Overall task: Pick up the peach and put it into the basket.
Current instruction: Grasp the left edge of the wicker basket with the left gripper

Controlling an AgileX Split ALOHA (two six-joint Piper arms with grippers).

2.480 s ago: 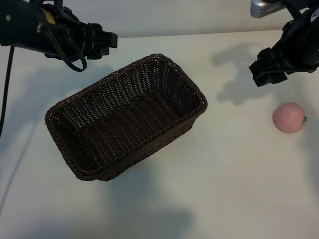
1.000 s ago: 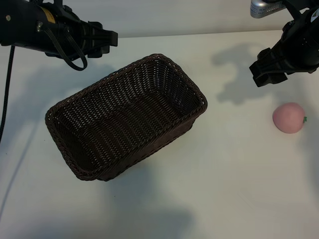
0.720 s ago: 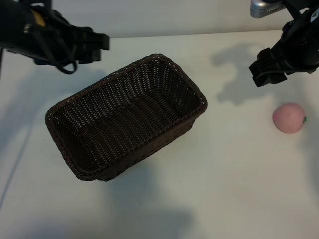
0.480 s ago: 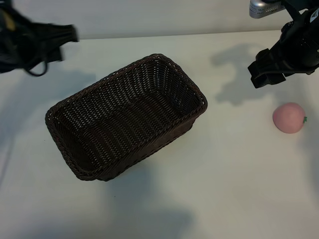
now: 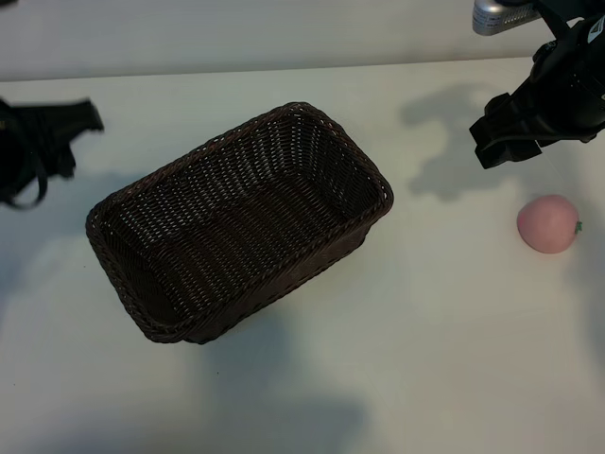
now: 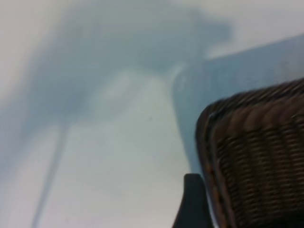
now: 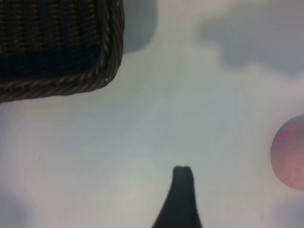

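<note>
The pale-pink peach (image 5: 547, 223) lies on the white table at the far right, well apart from the basket; it also shows in the right wrist view (image 7: 289, 152). The dark-brown wicker basket (image 5: 123, 194) stands empty in the middle, set at an angle. My right gripper (image 5: 498, 142) hangs open above the table, behind and a little to the left of the peach, with nothing in it. One of its fingers (image 7: 182, 194) shows over bare table. My left gripper (image 5: 83, 116) is open and empty at the far left, beside the basket's corner (image 6: 209, 142).
The white table (image 5: 425, 359) stretches bare in front of the basket and between the basket and the peach. The arms cast grey shadows on it. The table's back edge runs along the top of the exterior view.
My left arm has swung from above the basket's back-left side out to the left edge and lower. The right arm, the peach and the basket have stayed put.
</note>
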